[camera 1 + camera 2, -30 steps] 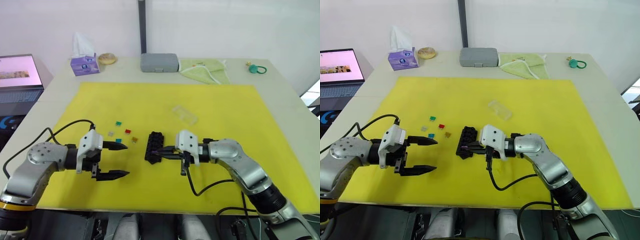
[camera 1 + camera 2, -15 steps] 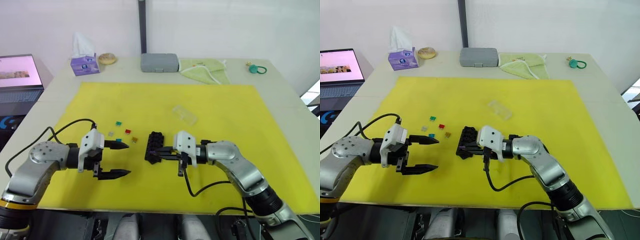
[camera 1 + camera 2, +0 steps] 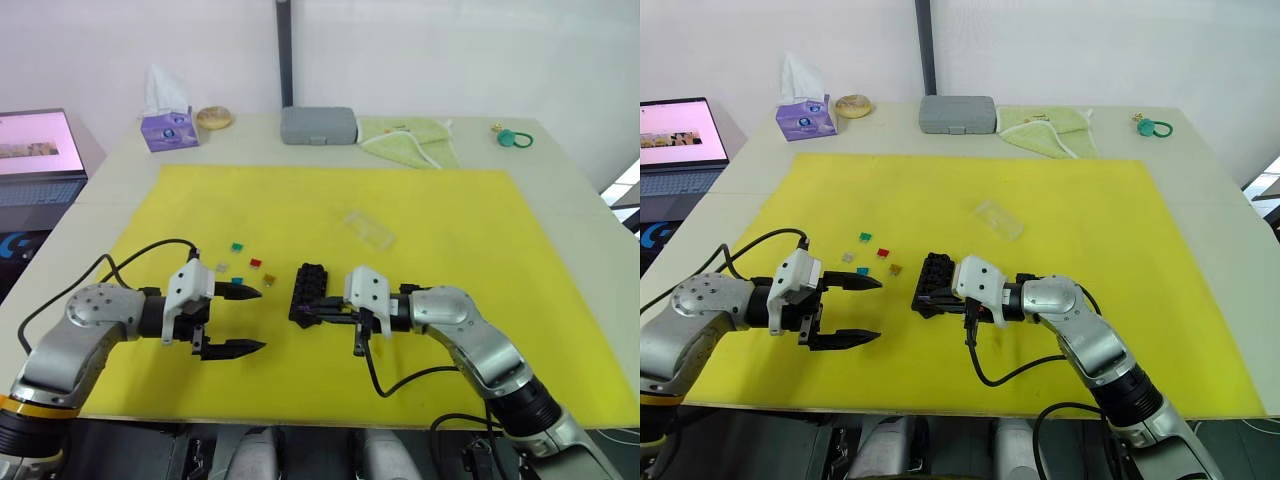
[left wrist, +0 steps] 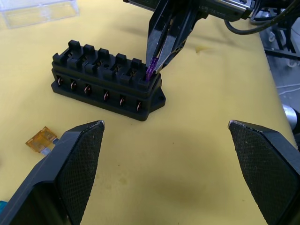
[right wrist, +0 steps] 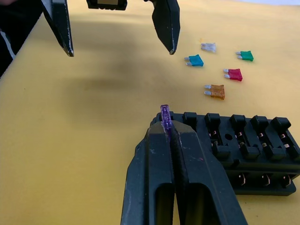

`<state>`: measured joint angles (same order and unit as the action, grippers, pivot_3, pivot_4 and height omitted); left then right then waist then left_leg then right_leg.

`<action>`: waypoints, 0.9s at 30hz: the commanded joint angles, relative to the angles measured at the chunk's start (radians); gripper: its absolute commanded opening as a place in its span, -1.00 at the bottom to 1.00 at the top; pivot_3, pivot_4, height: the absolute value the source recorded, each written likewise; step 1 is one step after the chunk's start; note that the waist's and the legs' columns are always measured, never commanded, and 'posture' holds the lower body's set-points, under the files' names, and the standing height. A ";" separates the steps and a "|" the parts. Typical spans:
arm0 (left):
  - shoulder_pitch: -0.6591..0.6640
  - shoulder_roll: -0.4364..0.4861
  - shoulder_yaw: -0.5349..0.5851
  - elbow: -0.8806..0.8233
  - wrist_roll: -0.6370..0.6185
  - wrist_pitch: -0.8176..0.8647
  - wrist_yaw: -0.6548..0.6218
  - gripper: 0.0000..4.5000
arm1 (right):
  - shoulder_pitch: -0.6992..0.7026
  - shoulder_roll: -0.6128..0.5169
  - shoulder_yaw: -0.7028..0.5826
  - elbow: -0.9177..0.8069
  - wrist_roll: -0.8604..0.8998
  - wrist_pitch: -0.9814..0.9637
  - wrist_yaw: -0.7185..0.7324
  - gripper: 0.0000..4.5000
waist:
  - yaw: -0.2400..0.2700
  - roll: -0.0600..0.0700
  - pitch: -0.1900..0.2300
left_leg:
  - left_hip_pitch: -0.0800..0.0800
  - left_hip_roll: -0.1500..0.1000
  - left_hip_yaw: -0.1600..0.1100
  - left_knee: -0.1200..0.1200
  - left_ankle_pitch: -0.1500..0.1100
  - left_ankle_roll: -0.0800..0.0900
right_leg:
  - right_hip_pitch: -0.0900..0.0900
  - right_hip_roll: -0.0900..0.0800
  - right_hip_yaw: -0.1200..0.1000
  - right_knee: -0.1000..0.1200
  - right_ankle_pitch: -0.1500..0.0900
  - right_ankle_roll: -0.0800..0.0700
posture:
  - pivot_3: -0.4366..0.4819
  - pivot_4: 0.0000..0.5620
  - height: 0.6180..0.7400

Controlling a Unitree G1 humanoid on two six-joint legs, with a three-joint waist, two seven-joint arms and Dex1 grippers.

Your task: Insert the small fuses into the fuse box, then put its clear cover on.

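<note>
The right gripper [image 5: 167, 129] has its two black fingers pressed together on the purple fuse [image 5: 165, 116], which stands upright between the fingertips with its top poking out. The fuse sits right at the near end slot of the fuse box [image 5: 243, 143], touching the box's top edge; in the left wrist view the purple fuse [image 4: 150, 71] meets the corner slot of the black block. Whether it is fully seated, I cannot tell.

Over on the other side, the left gripper [image 3: 243, 320] hangs with its fingers spread wide, nothing between them, its tips pointing toward the fuse box [image 3: 308, 292] but well apart from it.

Just beyond the left gripper's fingertips lie the loose fuses on the yellow mat [image 3: 450, 230]: the orange fuse [image 5: 214, 91] nearest the box, then the red fuse [image 5: 233, 74], the teal fuse [image 5: 194, 60], the pale grey fuse [image 5: 208, 46] and the green fuse [image 5: 245, 55], all flat on the mat and apart from one another.

Farther out, past the fuse box from the right gripper's fingers, the clear cover [image 3: 370, 229] lies alone on the mat, well apart from the box.

At the far edge of the table sit a purple tissue box [image 3: 169, 126], a grey case [image 3: 318, 125], a green cloth [image 3: 410, 138] and a small teal ring [image 3: 514, 138].
</note>
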<state>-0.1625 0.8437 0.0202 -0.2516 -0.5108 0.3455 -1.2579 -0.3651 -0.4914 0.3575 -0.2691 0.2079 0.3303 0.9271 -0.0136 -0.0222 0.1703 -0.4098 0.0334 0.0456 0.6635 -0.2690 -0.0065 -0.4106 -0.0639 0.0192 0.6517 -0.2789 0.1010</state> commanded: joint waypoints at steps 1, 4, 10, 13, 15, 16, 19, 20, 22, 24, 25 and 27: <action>-0.014 0.001 0.006 -0.015 -0.002 -0.002 0.003 0.97 | 0.010 0.010 0.008 -0.002 -0.007 -0.008 -0.001 -1.00 | 0.000 0.000 0.000 | 0.000 0.000 0.000 0.000 0.000 0.000 | 0.000 0.000 0.000 0.000 0.000 0.000 | -0.05 -0.47 0.94; -0.013 0.000 0.006 -0.015 0.000 -0.002 0.006 0.97 | 0.013 0.007 0.012 0.003 -0.015 -0.010 0.001 -1.00 | 0.000 0.000 0.000 | 0.000 0.000 0.000 0.000 0.000 0.000 | 0.000 0.000 0.000 0.000 0.000 0.000 | -0.05 -0.47 0.94; -0.014 -0.002 0.006 -0.013 0.004 -0.005 0.010 1.00 | 0.018 0.003 0.010 0.012 -0.027 -0.021 0.004 -0.71 | 0.000 0.000 0.000 | 0.001 0.000 0.000 0.000 0.000 0.000 | 0.001 0.000 0.000 0.000 0.000 0.000 | -0.05 -0.47 0.94; -0.014 -0.002 0.006 -0.010 0.005 -0.005 0.011 1.00 | 0.017 0.003 0.000 0.004 -0.020 -0.017 0.006 -0.16 | 0.000 0.000 0.000 | 0.001 0.000 0.000 0.000 0.000 0.000 | 0.001 0.000 0.000 0.000 0.000 0.000 | -0.05 -0.47 0.94; -0.015 -0.002 0.006 -0.007 0.006 -0.006 0.010 1.00 | 0.016 0.006 -0.008 0.000 -0.013 -0.020 0.007 0.05 | 0.000 0.000 0.000 | 0.001 0.000 0.000 0.000 0.000 0.000 | 0.001 0.000 0.000 0.000 0.000 0.000 | -0.05 -0.47 0.94; -0.017 -0.002 0.005 -0.005 0.007 -0.006 0.010 1.00 | 0.016 0.004 -0.012 -0.001 -0.010 -0.023 0.010 0.05 | 0.000 0.000 0.000 | 0.001 0.000 0.000 0.000 0.000 0.000 | 0.001 0.000 0.000 0.000 0.000 0.000 | -0.05 -0.47 0.94; -0.020 -0.003 0.004 0.000 0.008 -0.006 0.009 1.00 | 0.016 -0.002 -0.021 -0.007 -0.006 -0.028 0.017 0.05 | 0.001 0.000 0.000 | 0.001 0.000 0.000 0.000 0.000 0.000 | 0.001 0.000 0.000 0.000 0.000 0.000 | -0.05 -0.47 0.94; -0.021 -0.003 0.003 0.001 0.008 -0.005 0.008 1.00 | 0.015 -0.004 -0.025 -0.009 -0.005 -0.028 0.018 0.05 | 0.000 0.000 0.000 | 0.001 0.000 0.000 0.000 0.000 0.000 | 0.001 0.000 0.000 0.000 0.000 0.000 | -0.05 -0.47 0.94; -0.023 -0.003 0.002 0.003 0.008 -0.005 0.008 1.00 | 0.012 -0.008 -0.036 -0.014 -0.002 -0.030 0.022 0.05 | 0.000 0.000 0.000 | 0.001 0.000 0.000 0.000 0.000 0.000 | 0.001 0.000 0.000 0.000 0.000 0.000 | -0.05 -0.47 0.94; -0.024 -0.002 0.001 0.002 0.006 -0.002 0.008 1.00 | 0.012 -0.012 -0.045 -0.018 0.000 -0.031 0.023 0.05 | 0.000 0.000 0.000 | 0.001 0.000 0.000 0.000 0.000 0.000 | 0.001 0.000 0.000 0.000 0.000 0.000 | -0.05 -0.47 0.94; -0.024 -0.002 0.001 0.002 0.005 -0.001 0.008 1.00 | 0.011 -0.012 -0.049 -0.020 0.001 -0.032 0.023 0.05 | 0.001 0.000 0.000 | 0.001 0.000 0.000 0.000 0.000 0.000 | 0.001 0.000 0.000 0.000 0.000 0.000 | -0.05 -0.47 0.94; -0.024 -0.001 0.000 0.001 0.004 0.001 0.006 1.00 | 0.006 -0.013 -0.059 -0.023 0.006 -0.030 0.024 0.05 | 0.000 0.000 0.000 | 0.001 0.000 0.000 0.000 0.000 0.000 | 0.001 0.000 0.000 0.000 0.000 0.000 | -0.05 -0.47 0.94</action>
<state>-0.1713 0.8409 0.0155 -0.2387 -0.5016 0.3454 -1.2479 -0.3547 -0.5003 0.3283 -0.2595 0.1926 0.3169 0.9495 -0.0131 -0.0223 0.1702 -0.4088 0.0334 0.0456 0.6638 -0.2690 -0.0065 -0.4097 -0.0638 0.0191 0.6520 -0.2788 0.1010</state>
